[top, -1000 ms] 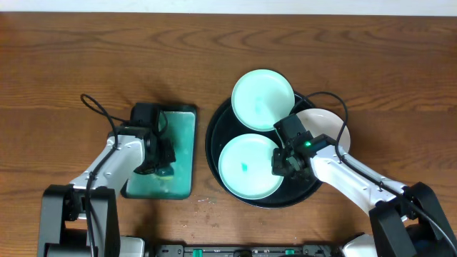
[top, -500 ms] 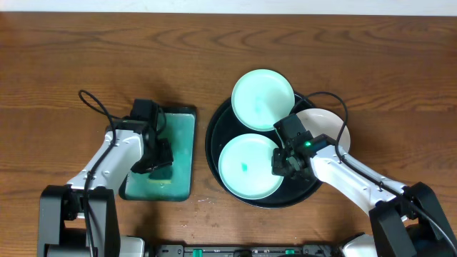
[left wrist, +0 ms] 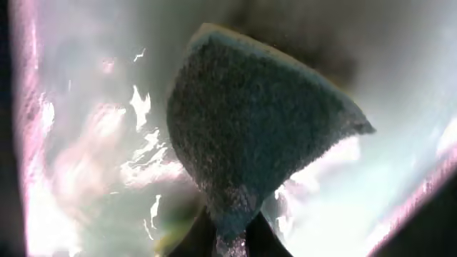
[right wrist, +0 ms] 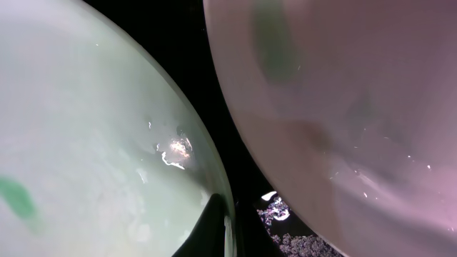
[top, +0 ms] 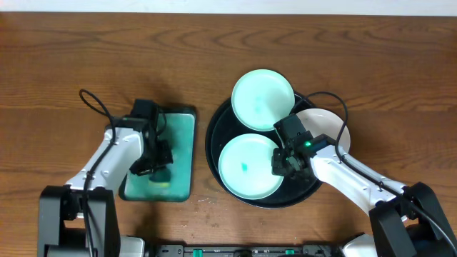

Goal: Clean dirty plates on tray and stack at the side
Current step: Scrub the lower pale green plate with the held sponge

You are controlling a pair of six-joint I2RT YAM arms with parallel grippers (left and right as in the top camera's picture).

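Pinching a dark grey-green scouring sponge (left wrist: 250, 128) by its narrow end, the left gripper (left wrist: 227, 232) hangs low over the rectangular green tray (top: 182, 135), which sits left of centre near the front edge of the wooden counter (top: 86, 50); its fingers are pressed onto the sponge, and the tray surface under it is wet and glaring. The round black tray (top: 212, 139) sits right of centre, also toward the front edge, carrying three plates. The rear plate (top: 263, 98), pale mint, overhangs the black tray's back rim. The front plate (top: 243, 178), pale mint, lies toward the front edge and has a small teal smudge (top: 244, 168) near its middle. The right-hand plate (top: 325, 125), whiter, lies toward the right edge, partly under the right arm, and shows a green smudge (right wrist: 275, 50) in the right wrist view. The right gripper (top: 285, 161) is at the front plate's right rim, in the gap beside the right-hand plate. One fingertip (right wrist: 213, 225) lies on the inside of that rim; the other is lost against the black tray, so I cannot tell whether the rim is clamped.
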